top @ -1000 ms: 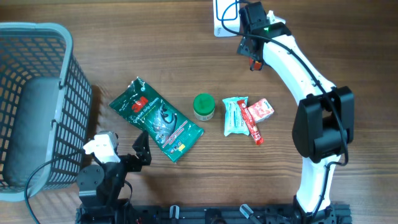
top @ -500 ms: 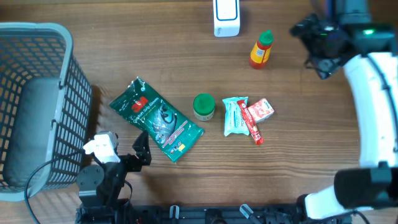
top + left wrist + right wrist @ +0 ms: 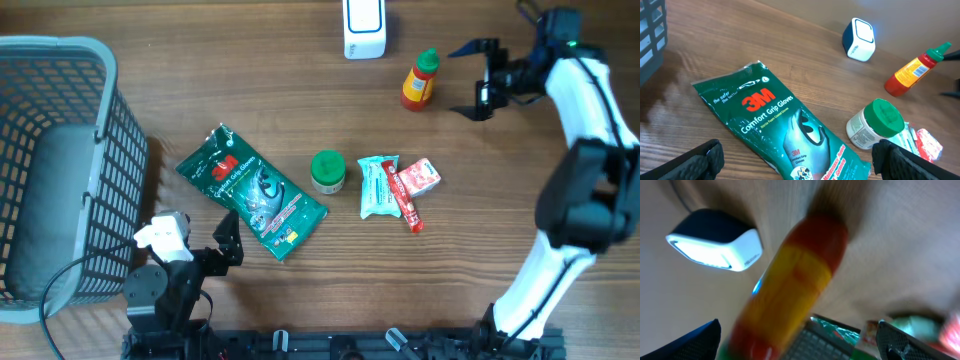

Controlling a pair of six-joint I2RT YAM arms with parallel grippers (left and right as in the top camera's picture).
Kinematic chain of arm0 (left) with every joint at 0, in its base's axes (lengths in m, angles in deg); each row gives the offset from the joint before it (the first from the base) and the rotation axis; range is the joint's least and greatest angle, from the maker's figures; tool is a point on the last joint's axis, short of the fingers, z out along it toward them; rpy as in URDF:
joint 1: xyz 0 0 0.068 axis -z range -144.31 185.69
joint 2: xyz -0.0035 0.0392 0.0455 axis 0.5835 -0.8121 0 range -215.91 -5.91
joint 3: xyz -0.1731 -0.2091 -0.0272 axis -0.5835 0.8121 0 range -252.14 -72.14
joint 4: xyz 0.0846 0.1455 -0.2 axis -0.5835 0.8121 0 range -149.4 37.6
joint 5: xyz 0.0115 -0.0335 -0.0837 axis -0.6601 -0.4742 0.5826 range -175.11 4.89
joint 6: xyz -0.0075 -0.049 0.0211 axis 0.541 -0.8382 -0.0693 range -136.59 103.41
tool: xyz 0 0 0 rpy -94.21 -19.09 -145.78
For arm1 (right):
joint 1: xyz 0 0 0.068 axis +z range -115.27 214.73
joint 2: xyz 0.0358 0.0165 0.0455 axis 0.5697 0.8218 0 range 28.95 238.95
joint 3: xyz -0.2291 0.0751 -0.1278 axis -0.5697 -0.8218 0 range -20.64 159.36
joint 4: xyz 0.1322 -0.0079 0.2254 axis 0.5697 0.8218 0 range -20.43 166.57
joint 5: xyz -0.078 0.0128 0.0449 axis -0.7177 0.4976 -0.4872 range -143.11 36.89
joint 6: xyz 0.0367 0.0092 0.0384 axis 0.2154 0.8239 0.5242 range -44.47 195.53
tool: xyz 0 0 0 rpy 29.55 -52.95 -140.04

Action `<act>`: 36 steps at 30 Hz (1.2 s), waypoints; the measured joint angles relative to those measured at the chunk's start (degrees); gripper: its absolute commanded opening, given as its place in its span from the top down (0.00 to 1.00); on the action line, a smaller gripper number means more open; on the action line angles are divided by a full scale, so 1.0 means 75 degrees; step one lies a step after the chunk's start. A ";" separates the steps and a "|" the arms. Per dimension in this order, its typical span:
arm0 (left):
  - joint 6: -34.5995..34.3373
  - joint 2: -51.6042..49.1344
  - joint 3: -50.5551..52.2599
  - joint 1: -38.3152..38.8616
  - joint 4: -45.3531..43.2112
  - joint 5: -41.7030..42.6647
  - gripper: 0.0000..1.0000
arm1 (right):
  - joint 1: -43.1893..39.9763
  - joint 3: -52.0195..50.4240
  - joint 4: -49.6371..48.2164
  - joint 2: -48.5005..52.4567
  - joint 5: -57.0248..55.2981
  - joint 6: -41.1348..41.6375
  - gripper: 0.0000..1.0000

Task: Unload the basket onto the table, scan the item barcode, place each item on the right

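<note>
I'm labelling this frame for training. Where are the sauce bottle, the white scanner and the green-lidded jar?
sauce bottle (image 3: 417,88), overhead view, on its labelled body.
white scanner (image 3: 364,30), overhead view, on its top face.
green-lidded jar (image 3: 327,167), overhead view, on the middle of the lid.

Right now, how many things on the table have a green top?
2. The red and yellow sauce bottle is near the white scanner at the back; the small jar sits mid-table beside the green glove packet. None look hidden.
</note>
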 measured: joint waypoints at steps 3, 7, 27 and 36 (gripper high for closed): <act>0.0000 -0.0003 0.0000 0.0000 -0.0003 0.0000 0.00 | 0.0000 -0.0009 -0.1008 0.1043 0.1142 0.0035 0.01; 0.0000 0.0000 0.0000 0.0000 -0.0003 0.0003 0.00 | 0.0003 -0.0026 -0.1361 0.1437 0.2235 0.0070 0.00; 0.0000 0.0000 0.0000 0.0000 -0.0003 0.0000 0.00 | 0.1046 -0.0023 -0.2661 0.1437 0.1676 0.1711 0.39; 0.0000 0.0000 0.0000 0.0000 -0.0003 0.0000 0.00 | 0.1055 0.0117 -0.2445 0.1355 0.0906 0.0577 0.48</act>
